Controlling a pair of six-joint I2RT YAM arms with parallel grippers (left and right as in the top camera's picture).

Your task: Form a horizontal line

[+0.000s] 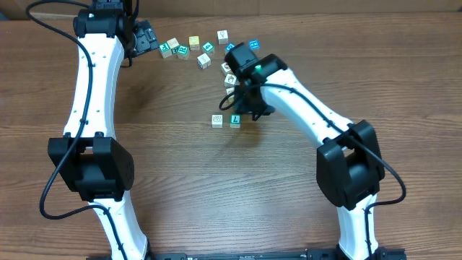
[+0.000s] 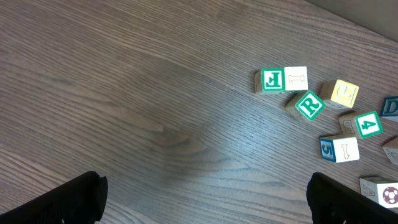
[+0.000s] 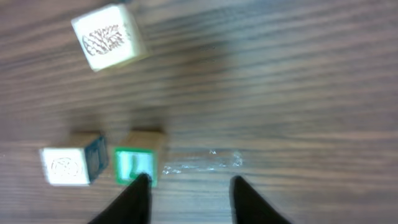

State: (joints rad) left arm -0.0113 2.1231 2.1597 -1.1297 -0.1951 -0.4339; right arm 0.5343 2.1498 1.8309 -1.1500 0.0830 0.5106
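Two tiny cubes lie side by side on the wooden table as the start of a horizontal line: a white cube point(image 1: 217, 120) point(image 3: 65, 167) and a teal-faced cube point(image 1: 235, 120) point(image 3: 137, 165) right of it. My right gripper point(image 1: 250, 113) point(image 3: 189, 182) hangs just right of the teal-faced cube. Its jaws stand apart over bare wood, and the left fingertip point(image 3: 140, 184) overlaps that cube's corner. My left gripper point(image 1: 146, 36) point(image 2: 205, 199) is at the far left, wide open over bare table.
A loose cluster of small white, teal and yellow cubes point(image 1: 195, 45) point(image 2: 309, 104) lies along the far side. A pale patterned cube point(image 3: 109, 37) lies beyond the pair. The right arm's body point(image 1: 303, 101) covers a few cubes near it.
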